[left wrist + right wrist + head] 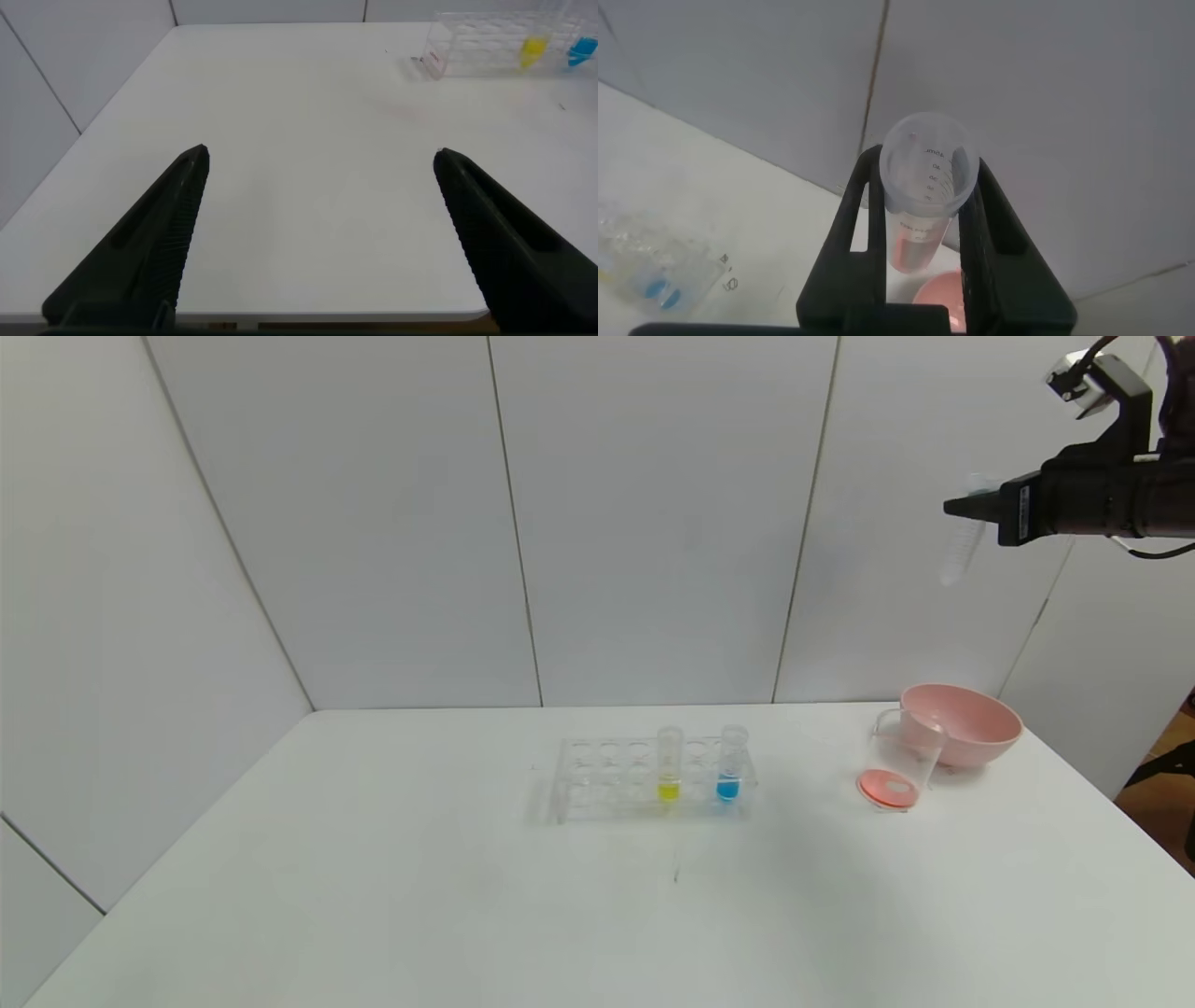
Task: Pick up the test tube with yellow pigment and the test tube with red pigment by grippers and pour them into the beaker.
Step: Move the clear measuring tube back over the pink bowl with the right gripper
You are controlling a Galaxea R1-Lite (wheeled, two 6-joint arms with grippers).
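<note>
High at the right, well above the table, my right gripper (pixel 962 507) is shut on the test tube with red pigment (pixel 962 546). The tube hangs tilted and looks clear from the head; the right wrist view shows my right gripper (pixel 924 161) round the tube (pixel 920 219), with a pinkish tint low inside it. The beaker (pixel 901 761) stands on the table's right side with red-orange liquid in its bottom. The test tube with yellow pigment (pixel 669 765) stands upright in a clear rack (pixel 597 775). My left gripper (pixel 322 154) is open over the bare table, holding nothing.
A blue-liquid tube (pixel 729 763) stands in the rack to the right of the yellow one. A pink bowl (pixel 971 719) sits just behind the beaker, near the table's right edge. White wall panels close the back and the left.
</note>
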